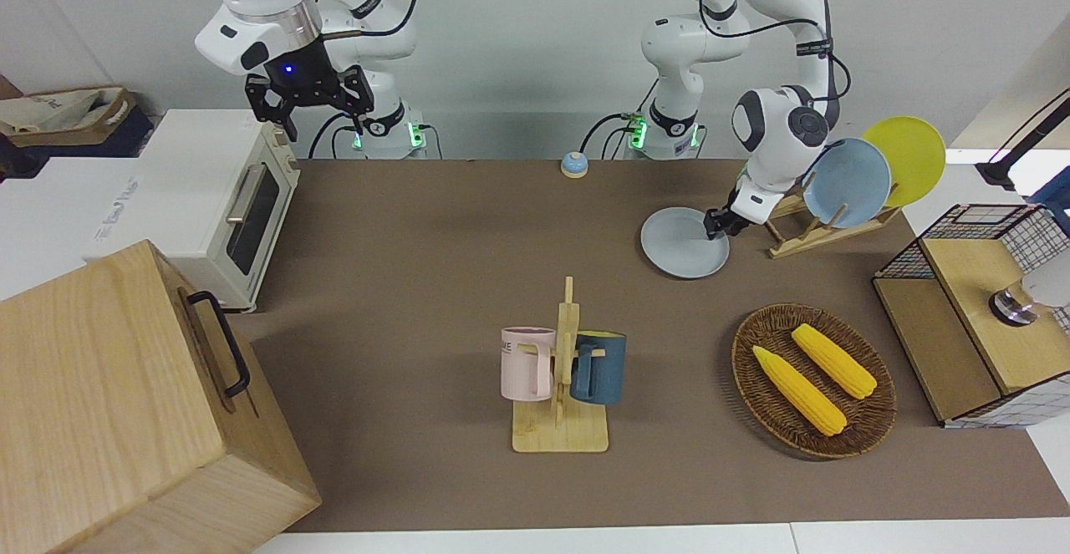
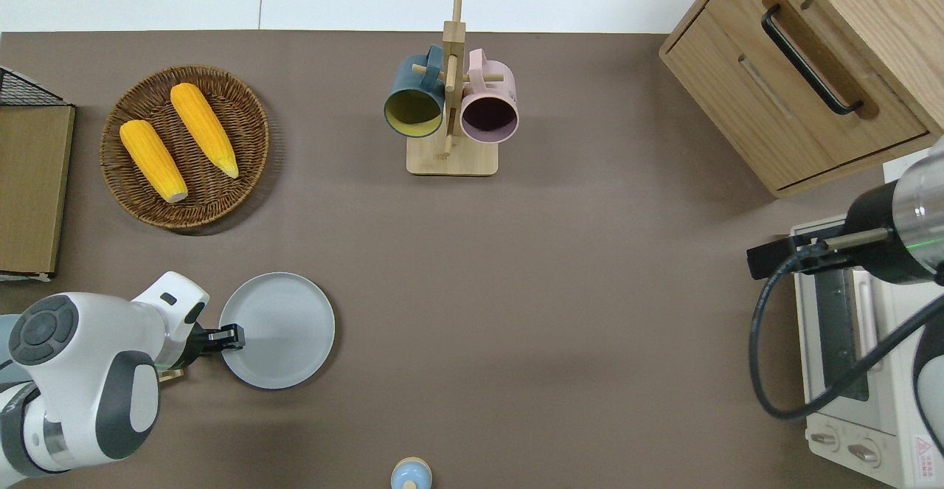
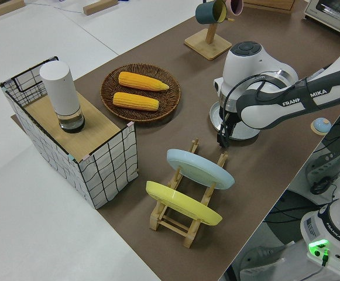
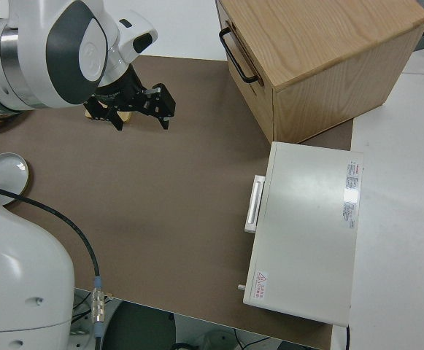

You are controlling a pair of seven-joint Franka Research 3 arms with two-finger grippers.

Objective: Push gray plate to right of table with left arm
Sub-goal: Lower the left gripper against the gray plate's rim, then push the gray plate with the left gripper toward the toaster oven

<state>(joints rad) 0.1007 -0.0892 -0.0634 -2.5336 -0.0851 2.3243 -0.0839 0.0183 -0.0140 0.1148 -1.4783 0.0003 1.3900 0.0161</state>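
We see a long brown worktop (image 2: 560, 290) with white edges, set against a pale wall. At the right arm's end stand a wooden drawer cabinet (image 1: 125, 404) with a black handle and, nearer to the robots, a white toaster oven (image 1: 201, 203). Toward the middle, far from the robots, a wooden mug rack (image 2: 451, 105) carries a dark blue mug (image 2: 411, 98) and a pink mug (image 2: 490, 102). At the left arm's end we find a wicker basket (image 2: 221, 201) holding two corn cobs (image 2: 177, 141), a wire-sided box (image 3: 76, 137) with a white cylinder on its wooden top, and a wooden dish rack (image 3: 181, 205) that keeps a sky-blue plate (image 1: 846, 182) and a yellow plate (image 1: 907, 157) on edge. A small blue bell (image 1: 573, 165) sits on the edge nearest the robots.

The gray plate (image 2: 284, 330) is round, shallow and plain with a low raised rim. It lies flat on the worktop between the dish rack and the bell, nearer to the robots than the basket.

The left arm (image 1: 782, 140) bends down low, and its left gripper (image 2: 230, 336) sits at the plate's rim on the dish rack's side, over the plate's edge. We cannot tell whether its jaws are parted or closed. The right gripper (image 4: 140, 108) is parked, its jaws spread and holding nothing.
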